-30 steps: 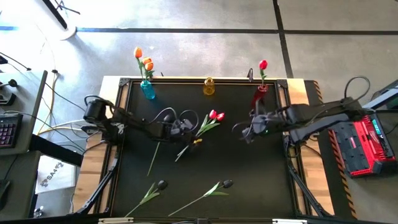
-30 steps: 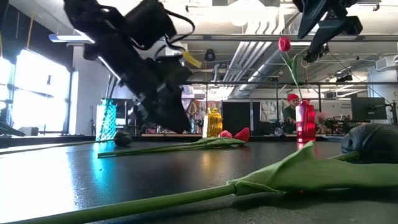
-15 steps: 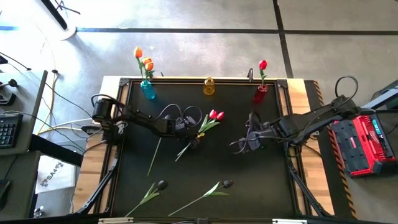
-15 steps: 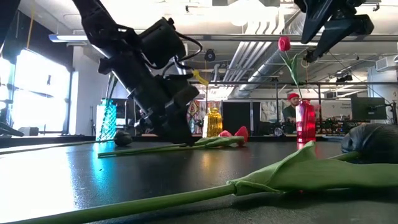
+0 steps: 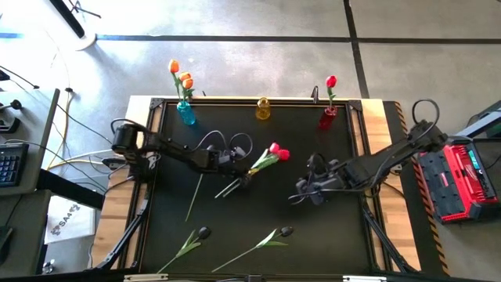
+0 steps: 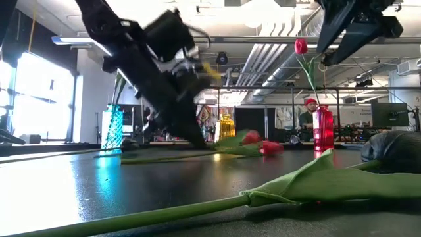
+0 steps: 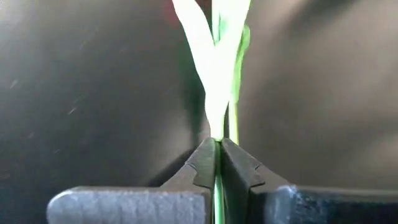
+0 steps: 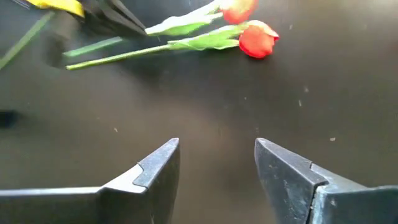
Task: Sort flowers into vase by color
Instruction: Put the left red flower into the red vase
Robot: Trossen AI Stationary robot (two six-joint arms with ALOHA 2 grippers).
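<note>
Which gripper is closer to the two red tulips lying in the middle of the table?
The left. The left gripper is shut on the stem of one of the red tulips. The right gripper is open, apart from them, on their other side.

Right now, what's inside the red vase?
The red vase holds one red tulip, its stem rising from the neck. How deep the stem sits inside cannot be seen.

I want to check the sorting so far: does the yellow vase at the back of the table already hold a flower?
No. In the high view the yellow vase stands empty, while the blue vase holds orange tulips and the red vase one red tulip.
</note>
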